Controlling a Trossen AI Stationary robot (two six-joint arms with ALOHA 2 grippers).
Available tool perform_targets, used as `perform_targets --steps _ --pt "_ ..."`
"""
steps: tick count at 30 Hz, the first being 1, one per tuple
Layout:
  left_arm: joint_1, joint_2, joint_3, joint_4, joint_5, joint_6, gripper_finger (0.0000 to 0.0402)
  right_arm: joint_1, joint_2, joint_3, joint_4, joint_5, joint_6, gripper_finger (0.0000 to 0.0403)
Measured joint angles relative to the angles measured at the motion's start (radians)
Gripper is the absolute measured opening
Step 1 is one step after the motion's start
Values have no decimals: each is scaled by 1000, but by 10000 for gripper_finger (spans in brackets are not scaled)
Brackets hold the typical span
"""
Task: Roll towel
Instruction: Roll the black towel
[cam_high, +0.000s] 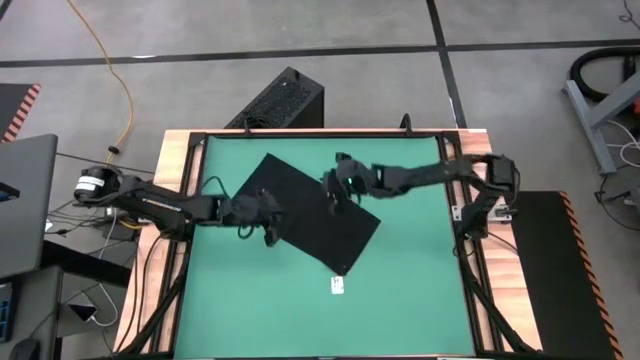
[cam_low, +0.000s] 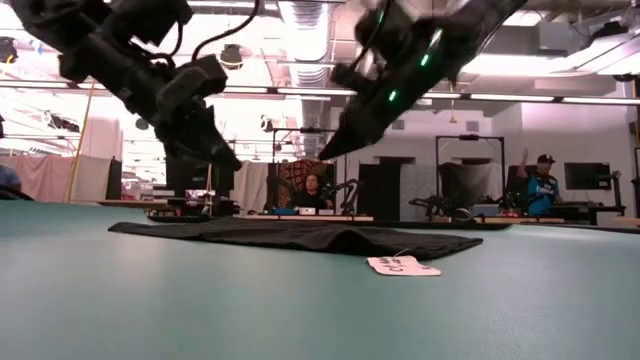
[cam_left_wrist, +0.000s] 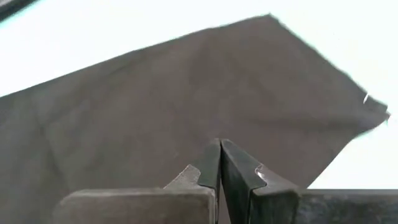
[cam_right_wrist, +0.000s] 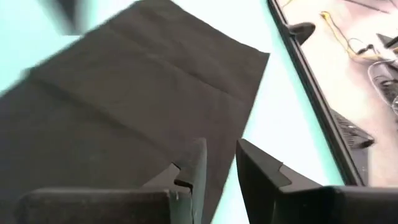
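towel (cam_high: 300, 208): flat, unrolled on the green mat (cam_high: 420, 300).
left gripper (cam_high: 268, 236): my fingers together, empty.
right gripper (cam_high: 336, 200): my fingers apart, empty; pinch one edge squarely.

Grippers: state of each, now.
Left gripper: shut, empty, above the towel.
Right gripper: open, empty, above the towel.

Ceiling strip lights (cam_low: 300, 92) burn bright in the low view, turning the arms into silhouettes. In both wrist views the mat (cam_left_wrist: 124, 25) is washed out to near white, and the towel (cam_left_wrist: 186, 106) looks soft and blurred.
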Motion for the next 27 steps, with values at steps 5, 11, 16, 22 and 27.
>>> perform_targets --steps 5,11,16,22,27 --pt "-72 77 3 18 -136 -54 0 -119 130 0 126 -116 48 111" --pt "-78 201 3 56 -130 -139 0 -128 229 42 110 -127 76 111" --pt "-85 357 22 280 -44 -74 0 -86 208 51 13 -128 49 111" --pt "-76 465 105 319 -24 -39 0 -18 -9 54 -244 -127 115 111" --pt "-79 523 227 296 -23 38 0 96 -186 53 -435 -126 217 111"
